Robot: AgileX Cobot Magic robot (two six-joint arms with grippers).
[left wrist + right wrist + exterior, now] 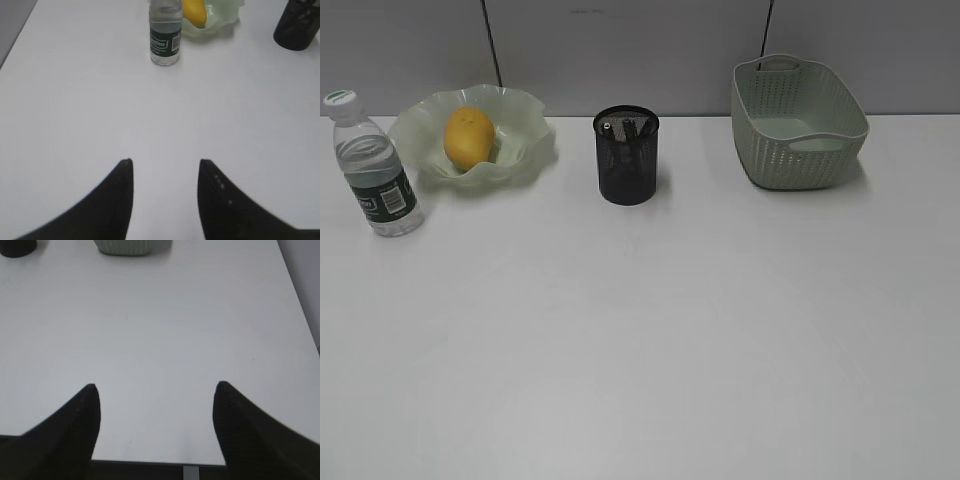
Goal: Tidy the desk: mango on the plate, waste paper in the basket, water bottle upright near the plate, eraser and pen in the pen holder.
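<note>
Seen only from the wrists: left gripper [165,162], half open, and right gripper [156,386], spread wide, both empty; mango [468,137] lay in plate [520,125]; water bottle [375,165] upright beside it; desk [650,340] bare toward the near edge.

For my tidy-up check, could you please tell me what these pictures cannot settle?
- Basket contents: exterior view, its near wall hides the floor, so waste paper cannot be confirmed.
- Pen holder contents: dark mesh, items too small to name.
- Bottle cap: left wrist view, cut off by the top edge.
</note>
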